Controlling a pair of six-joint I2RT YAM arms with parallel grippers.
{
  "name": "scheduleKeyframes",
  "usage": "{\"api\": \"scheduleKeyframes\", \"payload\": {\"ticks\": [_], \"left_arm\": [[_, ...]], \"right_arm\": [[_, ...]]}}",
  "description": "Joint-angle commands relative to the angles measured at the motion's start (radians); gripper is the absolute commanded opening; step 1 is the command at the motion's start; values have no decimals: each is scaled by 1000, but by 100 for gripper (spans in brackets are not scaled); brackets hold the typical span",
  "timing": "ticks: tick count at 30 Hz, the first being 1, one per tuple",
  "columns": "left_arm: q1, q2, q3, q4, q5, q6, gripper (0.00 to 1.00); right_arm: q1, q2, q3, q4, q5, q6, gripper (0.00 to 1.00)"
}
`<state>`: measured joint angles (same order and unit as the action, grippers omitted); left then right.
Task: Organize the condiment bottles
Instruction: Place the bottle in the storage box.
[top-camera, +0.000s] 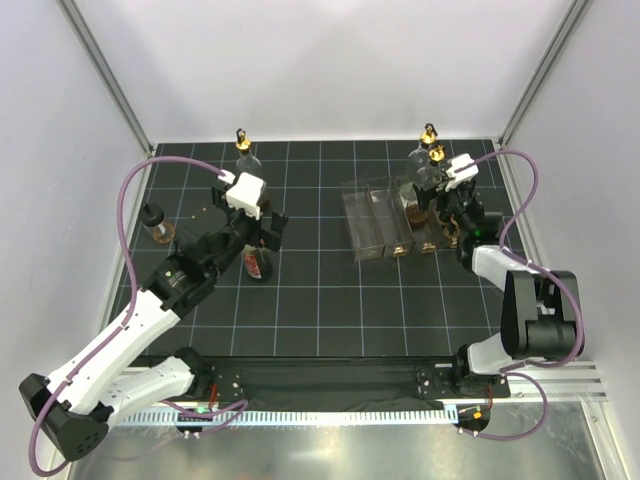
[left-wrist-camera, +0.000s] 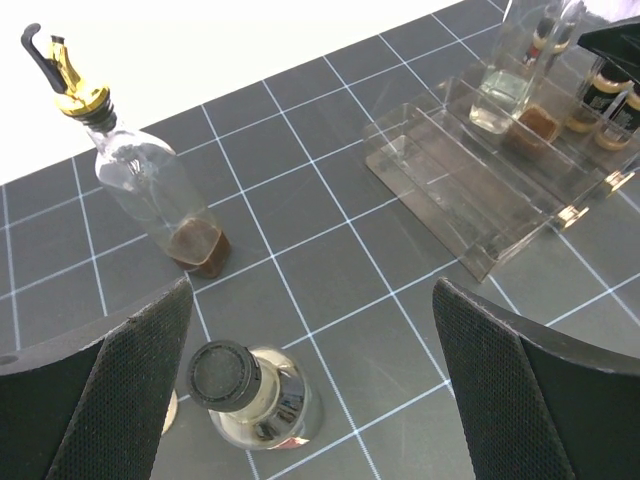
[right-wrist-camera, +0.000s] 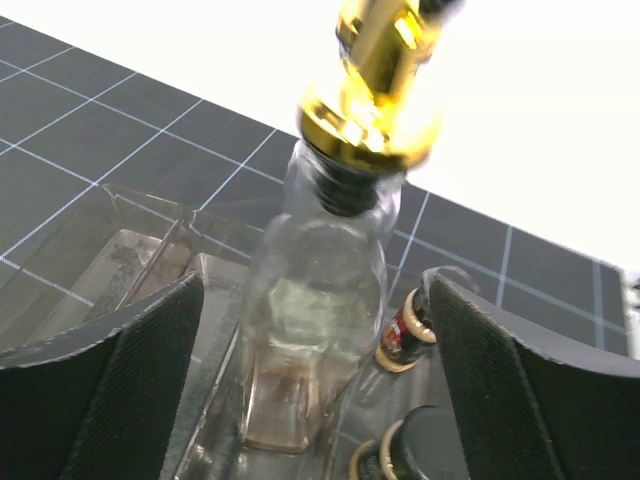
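My left gripper (top-camera: 260, 234) is open and hangs over a dark-capped bottle (top-camera: 258, 263). In the left wrist view that bottle (left-wrist-camera: 250, 392) stands upright below the jaws, nearer the left finger (left-wrist-camera: 110, 380). A clear bottle with a gold pourer (left-wrist-camera: 150, 190) stands beyond it (top-camera: 243, 152). My right gripper (top-camera: 449, 206) is open astride another gold-pourer bottle (right-wrist-camera: 320, 270) standing in the clear rack (top-camera: 372, 215); the pads are apart from its glass. A second gold-pourer bottle (top-camera: 430, 138) stands behind. Small dark bottles (right-wrist-camera: 405, 335) stand in the rack at the right. A black-capped bottle (top-camera: 157, 222) stands far left.
The rack's left compartments (left-wrist-camera: 470, 200) hold no bottles. White enclosure walls and metal posts ring the black gridded mat (top-camera: 330, 300). Purple cables loop from both arms. A metal rail (top-camera: 330, 410) runs along the near edge.
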<state>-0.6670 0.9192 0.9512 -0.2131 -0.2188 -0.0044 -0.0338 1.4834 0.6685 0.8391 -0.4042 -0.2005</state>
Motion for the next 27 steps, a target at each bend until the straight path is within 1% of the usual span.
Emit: {"api": "scheduleKeyframes", "payload": {"ticks": [1, 4, 6, 8, 9, 13, 14, 16, 17, 18, 22, 25, 27], "left_arm": [[12, -6, 7, 57, 18, -42, 100], [23, -2, 18, 55, 22, -60, 100], [36, 1, 29, 50, 25, -72, 100], [44, 6, 38, 44, 33, -91, 100], [49, 7, 41, 43, 35, -97, 100], [78, 20, 54, 29, 36, -118, 100], [83, 26, 60, 27, 36, -121, 100], [93, 35, 67, 23, 39, -138, 100], [107, 44, 76, 20, 38, -143, 100], [115, 47, 81, 15, 39, -158, 100], [153, 72, 116, 8, 56, -192, 100], [182, 96, 142, 4, 70, -209, 100], [207, 118, 158, -8, 87, -223, 100]], "right_arm": [[2, -87, -3, -27, -11, -79, 95], [2, -152, -9, -109, -31, -118, 98], [2, -193, -10, -196, -47, -138, 100], [2, -259, -14, -256, -53, -158, 100], [2, -282, -15, -326, -58, -166, 100], [2, -397, -7, -507, -90, -195, 100], [2, -411, 15, -603, -94, -200, 99], [2, -440, 52, -720, -105, -208, 100], [2, -448, 86, -814, -114, -208, 100], [2, -471, 97, -860, -120, -212, 100], [2, -537, 141, -1046, -194, -220, 100], [2, -569, 172, -1161, -252, -220, 100], [2, -580, 183, -1207, -314, -218, 100]]}}
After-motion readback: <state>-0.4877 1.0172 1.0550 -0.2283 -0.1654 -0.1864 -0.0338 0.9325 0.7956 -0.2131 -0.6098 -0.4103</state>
